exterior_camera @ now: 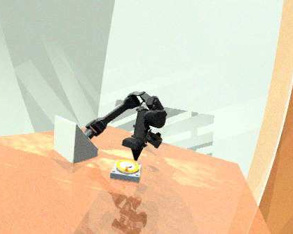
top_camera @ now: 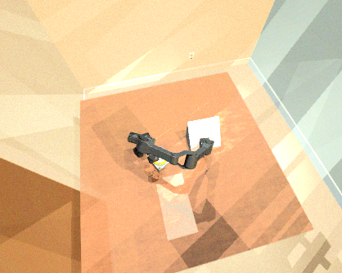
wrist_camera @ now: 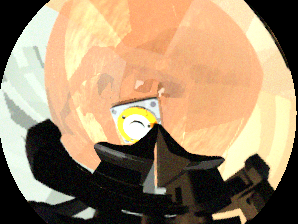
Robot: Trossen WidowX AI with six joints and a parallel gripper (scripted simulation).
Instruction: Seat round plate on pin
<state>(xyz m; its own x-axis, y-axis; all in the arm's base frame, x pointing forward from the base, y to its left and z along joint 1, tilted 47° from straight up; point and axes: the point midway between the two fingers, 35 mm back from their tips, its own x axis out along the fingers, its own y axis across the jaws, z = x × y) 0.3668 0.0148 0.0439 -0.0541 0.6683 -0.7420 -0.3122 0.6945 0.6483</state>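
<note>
Round yellow-rimmed plate (exterior_camera: 127, 165) on square grey base (exterior_camera: 125, 174); jaws closed, empty.

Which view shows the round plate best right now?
Exterior: the whole round plate shows on its grey base, with the shut hand poised at its rear edge. Wrist shows it small and partly cut off by the fingers; top shows only a sliver under the arm.
</note>
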